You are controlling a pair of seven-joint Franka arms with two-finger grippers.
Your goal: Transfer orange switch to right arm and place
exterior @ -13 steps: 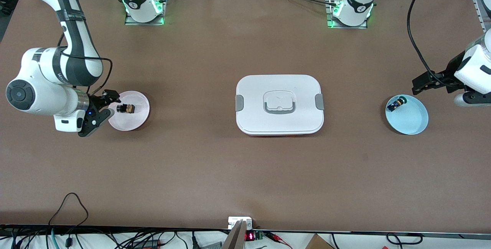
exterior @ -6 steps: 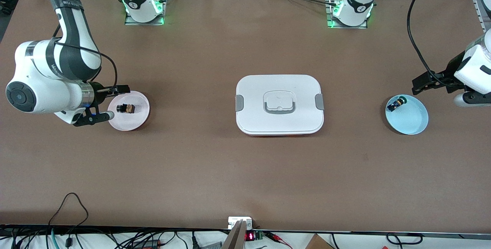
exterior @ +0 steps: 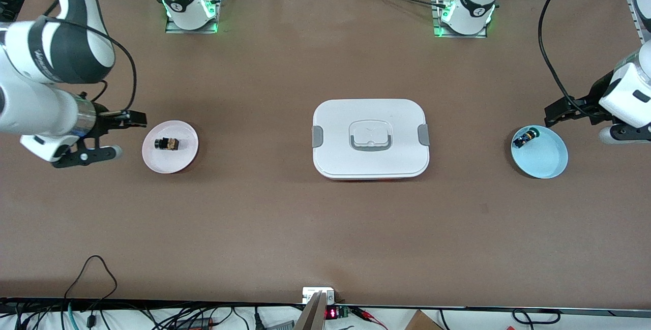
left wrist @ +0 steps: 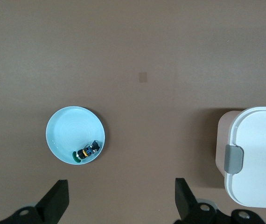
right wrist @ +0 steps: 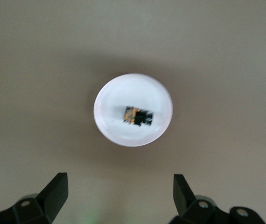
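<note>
1. The orange switch [exterior: 167,143] lies on its side in a pink dish [exterior: 183,159] toward the right arm's end of the table.
2. The right gripper [exterior: 114,134], fingers spread and empty, hovers at the dish's nine o'clock in the front view.
3. A white lidded box [exterior: 370,167] sits mid-table.
4. The left gripper [exterior: 564,111], also spread and empty, hangs at one o'clock of a blue dish [exterior: 546,162] holding a black-and-blue part [exterior: 524,138].
</note>
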